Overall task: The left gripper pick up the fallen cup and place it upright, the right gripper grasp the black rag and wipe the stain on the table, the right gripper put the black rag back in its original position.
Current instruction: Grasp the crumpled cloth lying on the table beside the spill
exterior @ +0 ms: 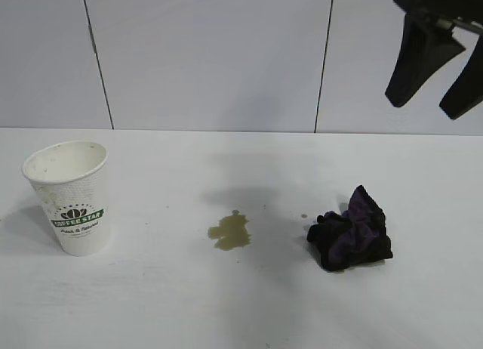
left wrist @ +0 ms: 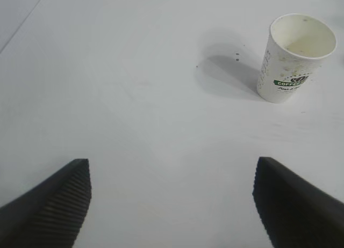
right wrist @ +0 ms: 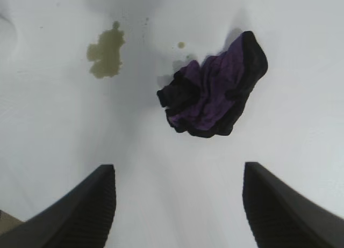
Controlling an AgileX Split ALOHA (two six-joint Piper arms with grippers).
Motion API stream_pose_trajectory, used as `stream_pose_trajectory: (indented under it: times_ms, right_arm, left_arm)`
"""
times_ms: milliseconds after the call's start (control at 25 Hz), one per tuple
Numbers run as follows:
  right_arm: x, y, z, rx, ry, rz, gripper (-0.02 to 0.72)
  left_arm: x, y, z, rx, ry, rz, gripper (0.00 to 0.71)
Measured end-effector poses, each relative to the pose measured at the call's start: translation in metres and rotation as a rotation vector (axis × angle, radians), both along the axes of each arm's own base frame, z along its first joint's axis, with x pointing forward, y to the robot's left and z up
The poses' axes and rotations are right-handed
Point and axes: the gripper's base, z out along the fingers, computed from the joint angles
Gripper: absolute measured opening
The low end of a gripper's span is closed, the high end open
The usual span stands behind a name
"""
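Altogether one upright cup [exterior: 72, 199], one stain [exterior: 230, 231], one black rag [exterior: 351, 230] — both grippers' fingers [right wrist: 88, 216] wide, empty.

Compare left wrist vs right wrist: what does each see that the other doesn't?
Left wrist only: the cup, standing upright, apart from the open left gripper.
Right wrist only: the black rag bunched beside the stain, unwiped, with the open right gripper holding nothing.
Both: the white table and their own gripper's spread fingers at the frame edge.
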Motion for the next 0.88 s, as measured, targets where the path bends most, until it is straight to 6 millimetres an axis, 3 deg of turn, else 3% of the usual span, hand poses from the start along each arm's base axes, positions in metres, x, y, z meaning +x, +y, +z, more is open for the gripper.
stream_pose_trajectory:
  times_ms: [200, 320, 520, 760, 880]
  right_arm:
    - [0.026, 0.003, -0.059, -0.021, 0.145, -0.008, 0.462]
    - [0.04, 0.005, -0.085, -0.012, 0.188, -0.024, 0.462]
    - [0.057, 0.019, -0.11, 0.01, 0.17, -0.04, 0.462]
    - [0.053, 0.063, -0.132, -0.063, 0.133, 0.097, 0.485]
    - [0.052, 0.072, -0.133, -0.098, 0.105, 0.119, 0.497]
  left_arm:
    - [0.0, 0.0, 0.0, 0.003, 0.0, -0.028, 0.594]
    - [0.0, 0.0, 0.0, 0.003, 0.0, -0.029, 0.594]
    - [0.0, 0.0, 0.0, 0.003, 0.0, -0.029, 0.594]
    - [0.0, 0.0, 0.0, 0.003, 0.0, -0.029, 0.594]
    - [0.0, 0.0, 0.0, 0.003, 0.0, -0.029, 0.594]
